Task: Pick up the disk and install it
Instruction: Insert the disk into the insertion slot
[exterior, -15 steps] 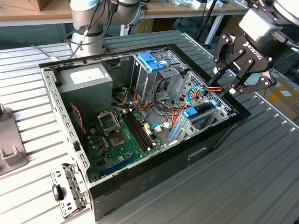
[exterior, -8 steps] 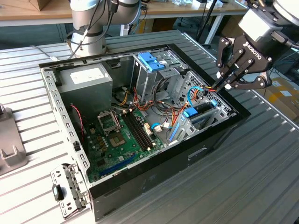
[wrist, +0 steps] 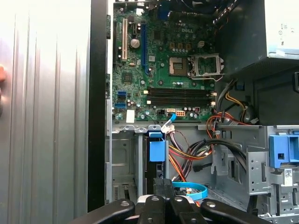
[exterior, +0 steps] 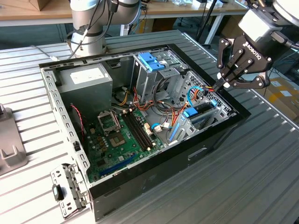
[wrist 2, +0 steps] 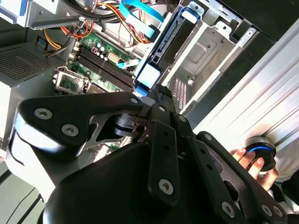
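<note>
pincer: fingers pressed together, holding a black power-cable plug, tips just above the case's edge at the exterior view's right | disk: one, light blue carrier, standing on edge in its metal bay, apparently seated so cables reach it | case: one, open on the ribbed surface | a person's hand: one, on a round knob
</note>
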`<state>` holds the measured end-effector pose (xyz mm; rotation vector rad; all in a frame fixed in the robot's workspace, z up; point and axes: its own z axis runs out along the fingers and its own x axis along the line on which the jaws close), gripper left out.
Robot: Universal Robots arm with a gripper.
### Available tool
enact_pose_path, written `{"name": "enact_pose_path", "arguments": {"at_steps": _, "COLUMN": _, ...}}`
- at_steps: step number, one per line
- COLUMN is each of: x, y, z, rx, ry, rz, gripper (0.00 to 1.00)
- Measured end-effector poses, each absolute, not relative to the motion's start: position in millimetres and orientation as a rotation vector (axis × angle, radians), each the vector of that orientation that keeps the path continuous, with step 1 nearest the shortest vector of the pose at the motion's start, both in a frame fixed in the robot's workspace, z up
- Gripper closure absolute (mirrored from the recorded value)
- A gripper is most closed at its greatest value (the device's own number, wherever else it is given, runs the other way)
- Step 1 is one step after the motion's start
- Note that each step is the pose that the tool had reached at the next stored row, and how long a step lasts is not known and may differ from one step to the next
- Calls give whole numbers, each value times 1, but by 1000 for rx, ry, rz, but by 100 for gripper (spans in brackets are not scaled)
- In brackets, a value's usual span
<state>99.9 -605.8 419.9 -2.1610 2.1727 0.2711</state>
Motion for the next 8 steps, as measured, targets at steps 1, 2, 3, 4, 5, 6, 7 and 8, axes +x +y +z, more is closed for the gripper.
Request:
{"name": "enact_pose_path", "arguments": {"at_steps": 1, "x": 100, "y": -606, "z": 420, "rx": -2161, "ry": 2173, "rz": 271, "gripper": 89}}
{"name": "enact_pose_path", "arguments": {"at_steps": 2, "x": 100, "y": -606, "z": 420, "rx": -2161, "ry": 2173, "rz": 271, "gripper": 89}}
{"name": "enact_pose_path", "arguments": {"at_steps": 3, "x": 100, "y": -606, "z": 420, "rx": -2161, "ry": 2172, "rz": 271, "gripper": 89}}
{"name": "enact_pose_path", "arguments": {"at_steps": 4, "x": 101, "y": -606, "z": 420, "rx": -2161, "ry": 2172, "rz": 271, "gripper": 89}}
{"name": "enact_pose_path", "arguments": {"at_steps": 5, "x": 101, "y": -607, "z": 420, "rx": -2161, "ry": 2172, "rz": 272, "gripper": 89}}
{"name": "enact_pose_path", "arguments": {"at_steps": 6, "x": 101, "y": -607, "z": 420, "rx": -2161, "ry": 2172, "rz": 272, "gripper": 89}}
{"name": "enact_pose_path", "arguments": {"at_steps": 7, "x": 102, "y": -607, "z": 420, "rx": -2161, "ry": 2172, "rz": 272, "gripper": 89}}
{"name": "enact_pose_path", "arguments": {"at_steps": 8, "x": 103, "y": -607, "z": 420, "rx": -2161, "ry": 2172, "rz": 272, "gripper": 89}}
